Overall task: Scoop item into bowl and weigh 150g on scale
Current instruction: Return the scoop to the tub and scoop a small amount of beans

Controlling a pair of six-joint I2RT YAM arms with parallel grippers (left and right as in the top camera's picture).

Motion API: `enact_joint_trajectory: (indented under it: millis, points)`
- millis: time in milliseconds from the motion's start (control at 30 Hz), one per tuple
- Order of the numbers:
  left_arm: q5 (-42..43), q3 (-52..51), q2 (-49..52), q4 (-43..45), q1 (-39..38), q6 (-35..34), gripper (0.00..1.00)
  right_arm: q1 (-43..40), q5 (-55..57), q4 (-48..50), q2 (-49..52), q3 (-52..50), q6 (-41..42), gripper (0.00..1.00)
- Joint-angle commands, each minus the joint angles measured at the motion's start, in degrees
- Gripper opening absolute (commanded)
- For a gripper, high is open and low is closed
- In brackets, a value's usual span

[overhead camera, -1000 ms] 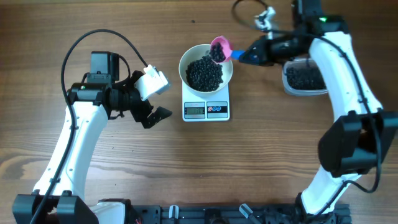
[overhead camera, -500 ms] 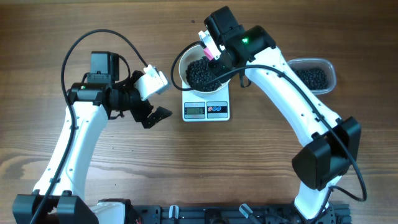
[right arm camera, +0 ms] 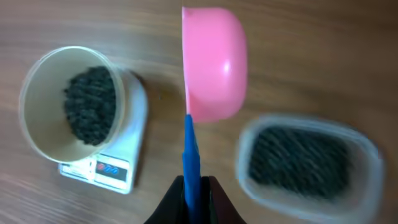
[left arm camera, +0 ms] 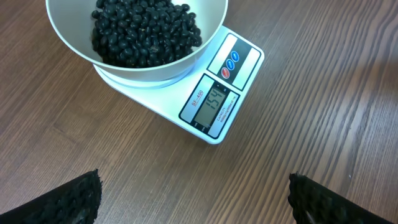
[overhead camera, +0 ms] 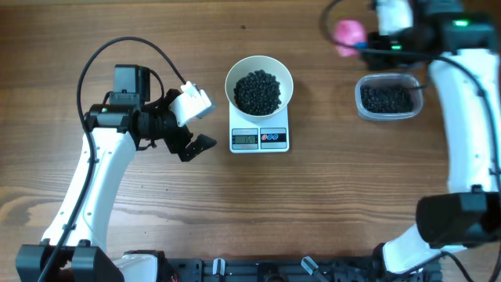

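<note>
Overhead view of a wooden table (overhead camera: 313,204). Just above the centre of the frame, a round white bowl (overhead camera: 232,78) sits on a small white scale (overhead camera: 278,125). Inside the bowl lies a loose heap of beans (overhead camera: 258,92): small, round, glossy black pieces that cover the bottom and leave the white upper wall bare.

The left wrist view shows the scale's grey display (left arm camera: 210,104), which appears to read 154. Beside it is a red button and two blue ones (left arm camera: 231,61).

At the upper right of the overhead frame, a clear tub (overhead camera: 358,98) with rounded corners holds more of the same black beans.

The left gripper (overhead camera: 202,124) hangs left of the scale, apart from it, its jaws spread wide and holding nothing. Its dark pads (left arm camera: 68,202) show at the lower corners of the wrist view.

The right gripper (right arm camera: 194,199) is clamped on the blue handle of a pink scoop (right arm camera: 214,62), high at the upper right, above the tub. The scoop's cup is turned on its side with the rounded back showing. Whether it holds beans cannot be told.
</note>
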Motion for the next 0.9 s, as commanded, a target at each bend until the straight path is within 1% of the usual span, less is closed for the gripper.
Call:
enact_joint_trajectory:
  millis: [0, 33, 133, 333, 500, 633, 867]
  points:
    - [1.29, -0.24, -0.9, -0.02, 0.28, 0.94, 1.0, -7.23, 0.79, -3.63, -1.01, 0.74, -0.98, 0.04]
    - [1.29, -0.24, -0.9, -0.02, 0.28, 0.94, 1.0, -9.31, 1.79, -4.61, -1.01, 0.74, -1.44, 0.04]
    - [1.29, -0.24, -0.9, -0.02, 0.28, 0.94, 1.0, -12.17, 5.77, -6.8, -0.22, 0.74, -2.58, 0.04]
    - [1.29, -0.24, -0.9, -0.02, 0.28, 0.94, 1.0, -12.39, 10.23, -7.08, 4.17, -3.89, -4.07, 0.04]
    - [1.29, -0.24, -0.9, -0.02, 0.26, 0.94, 1.0, -12.37, 11.58, -4.11, 6.62, -10.08, -5.27, 0.04]
    - [1.29, -0.24, -0.9, -0.02, 0.28, 0.94, 1.0, -12.31, 11.06, -3.08, 8.57, -13.46, -5.25, 0.04]
    - [1.29, -0.24, -0.9, -0.02, 0.28, 0.94, 1.0, -12.15, 2.58, -1.64, 9.31, -17.09, -5.53, 0.04]
